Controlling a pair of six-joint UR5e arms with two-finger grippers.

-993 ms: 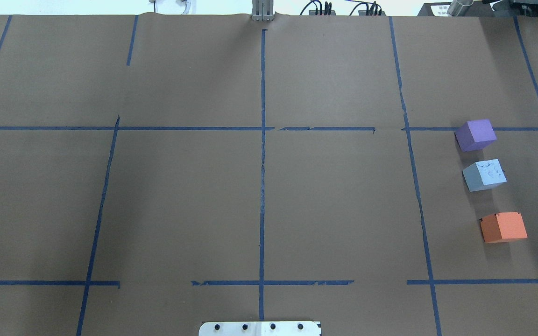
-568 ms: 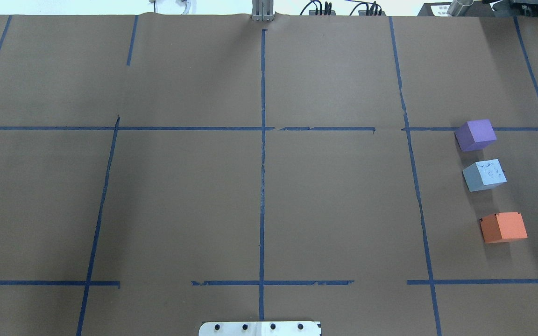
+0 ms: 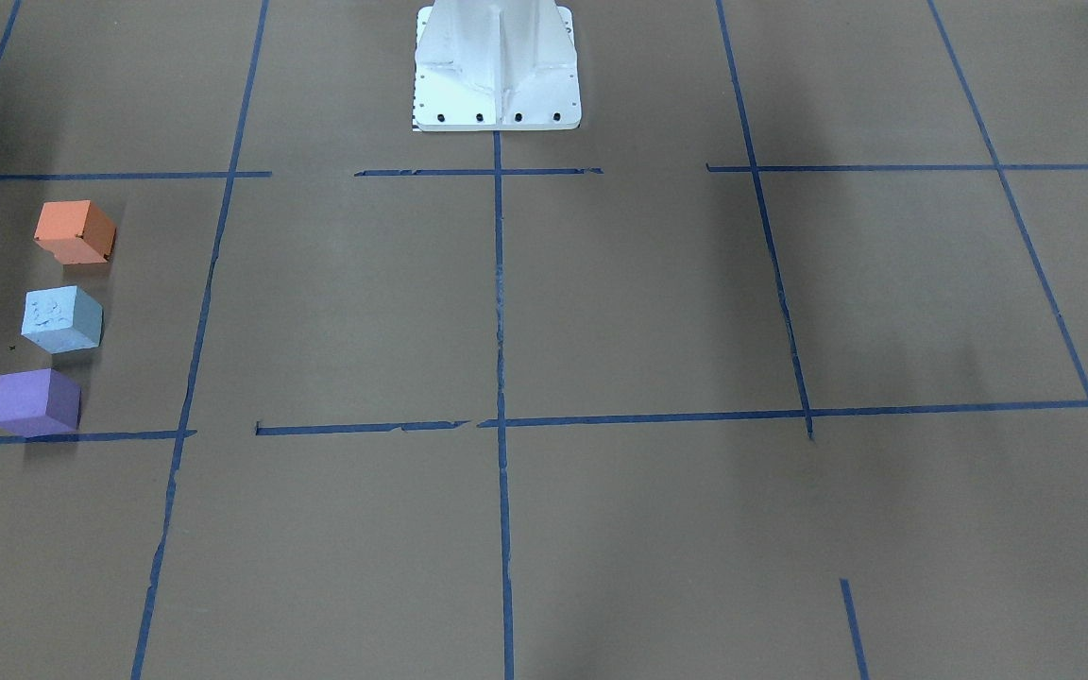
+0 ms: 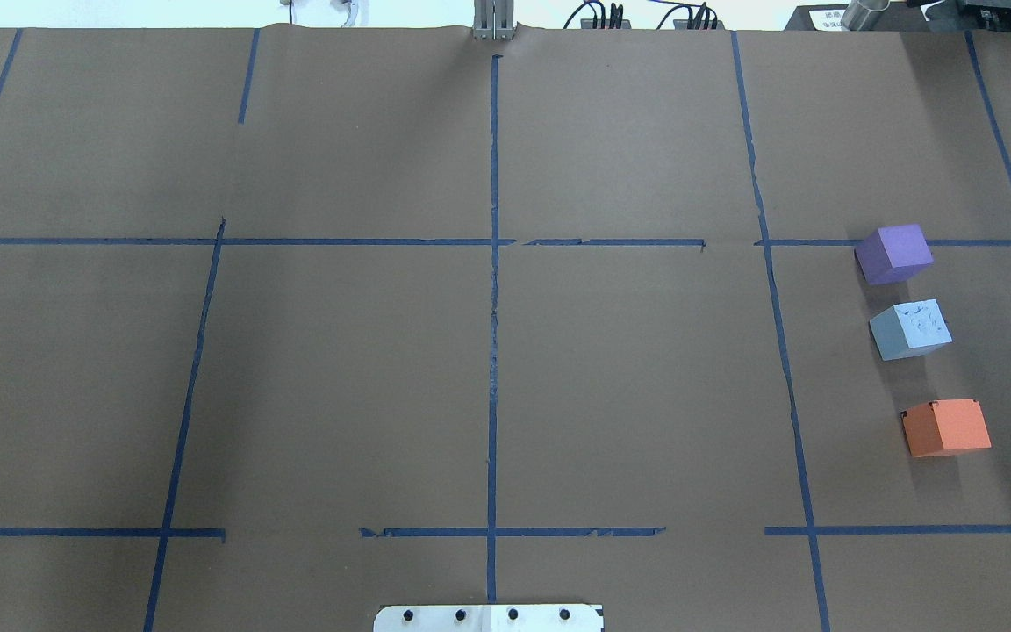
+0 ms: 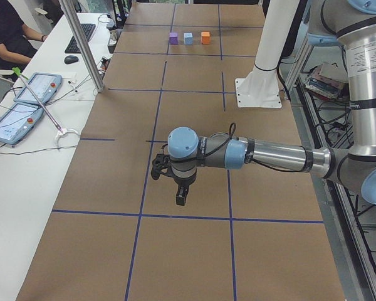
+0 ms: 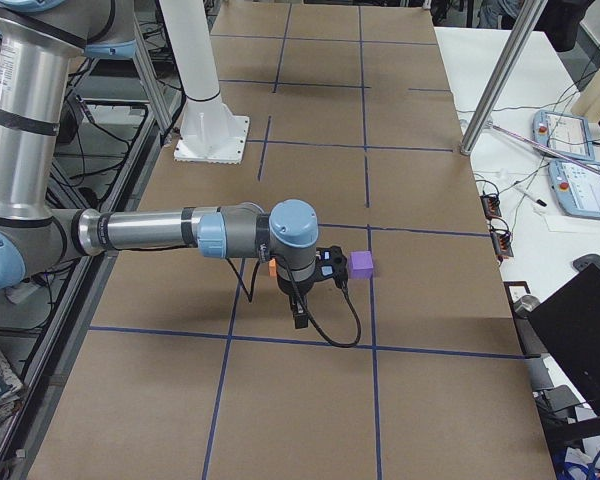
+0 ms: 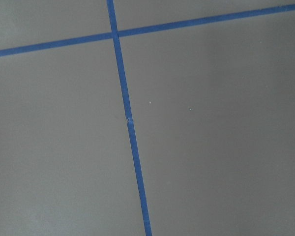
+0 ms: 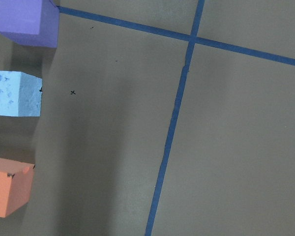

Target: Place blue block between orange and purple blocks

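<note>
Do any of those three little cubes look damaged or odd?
Yes. The blue block has a pitted, rough top face, and the orange block has a dark nick at one upper corner. The purple block looks clean.

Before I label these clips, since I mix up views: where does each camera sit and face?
Front: across the table, facing the robot's white base; no arm.
Overhead: behind the robot, looking forward and down; only the base's edge.
Left side: table's left end, looking along it; left arm near.
Right side: table's right end; right arm near.
Left wrist: down at bare table and tape.
Right wrist: down at purple block, blue block, orange block.
Shared: front and overhead show that row.
</note>
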